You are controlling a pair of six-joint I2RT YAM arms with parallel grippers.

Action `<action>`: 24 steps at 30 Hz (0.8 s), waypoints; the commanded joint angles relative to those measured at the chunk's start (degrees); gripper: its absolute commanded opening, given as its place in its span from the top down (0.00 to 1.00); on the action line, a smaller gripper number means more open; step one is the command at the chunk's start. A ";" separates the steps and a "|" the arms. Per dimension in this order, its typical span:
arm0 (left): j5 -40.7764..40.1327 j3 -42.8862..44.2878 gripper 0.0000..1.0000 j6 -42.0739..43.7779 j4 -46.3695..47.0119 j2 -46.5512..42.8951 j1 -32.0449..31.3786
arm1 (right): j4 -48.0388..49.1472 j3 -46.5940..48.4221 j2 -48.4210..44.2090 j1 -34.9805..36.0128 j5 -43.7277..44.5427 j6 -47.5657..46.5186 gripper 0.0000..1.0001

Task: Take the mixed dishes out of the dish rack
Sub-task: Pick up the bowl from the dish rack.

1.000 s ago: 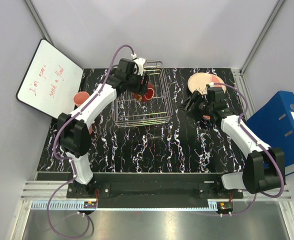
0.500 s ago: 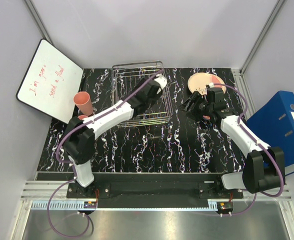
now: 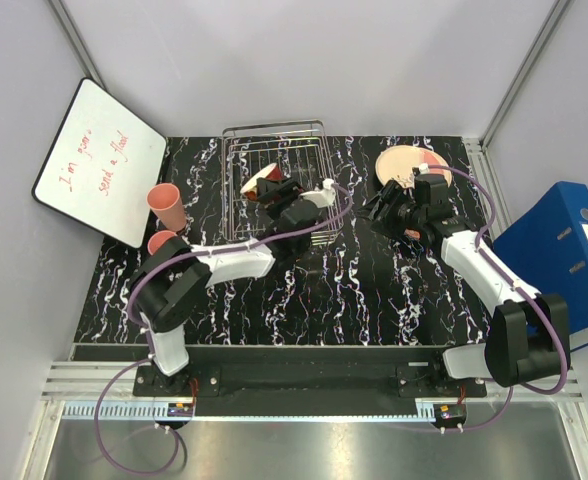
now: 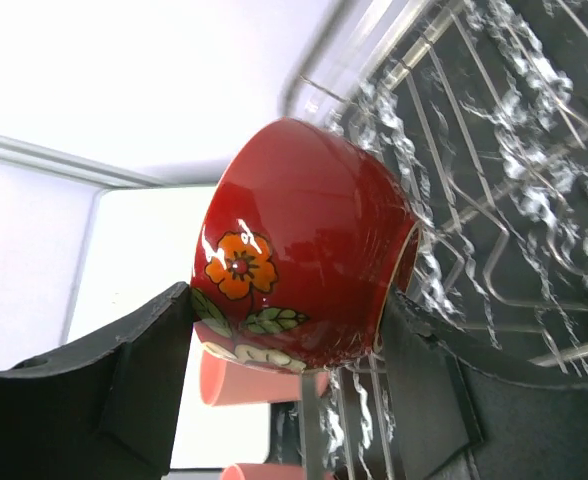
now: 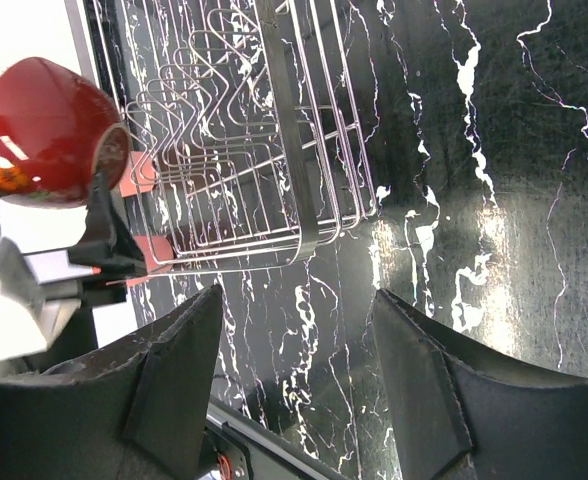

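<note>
My left gripper [image 4: 289,300] is shut on a glossy red bowl [image 4: 304,250] with an orange flower, one finger on each side of it. The bowl [image 3: 254,186] hangs tilted over the left part of the silver wire dish rack [image 3: 294,215], which shows no other dishes inside. Two salmon-pink cups [image 3: 165,205] [image 3: 160,241] stand left of the rack. Cream plates [image 3: 404,160] lie at the back right. Just in front of the plates my right gripper [image 3: 382,212] stands open with nothing between its fingers [image 5: 174,390]; its view faces the rack [image 5: 244,150] and the bowl [image 5: 49,130].
A whiteboard [image 3: 99,160] with red writing leans at the left edge. A blue binder [image 3: 564,250] stands off the table's right side. The black marbled tabletop [image 3: 374,290] lies bare between the rack and the arm bases. Grey walls close the back.
The left arm has swung round and its wrist has turned. The red bowl has gone from the rack's middle to above its left part. The right arm has not moved.
</note>
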 commanded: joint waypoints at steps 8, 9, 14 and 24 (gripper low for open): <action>-1.88 -7.32 1.00 26.37 48.40 2.69 -3.56 | -2.42 7.63 -0.88 -0.84 7.67 -3.04 0.30; -1.79 -8.28 1.00 27.59 49.80 2.87 -3.65 | -2.86 8.50 -0.44 -1.37 8.03 -3.31 0.30; -2.14 -10.14 1.00 31.11 58.95 6.81 -5.14 | -4.62 15.27 3.42 -6.63 8.65 -3.05 0.30; -1.44 -12.33 1.00 36.92 67.22 9.46 -11.99 | -8.48 30.65 17.66 -7.79 4.70 -4.54 0.30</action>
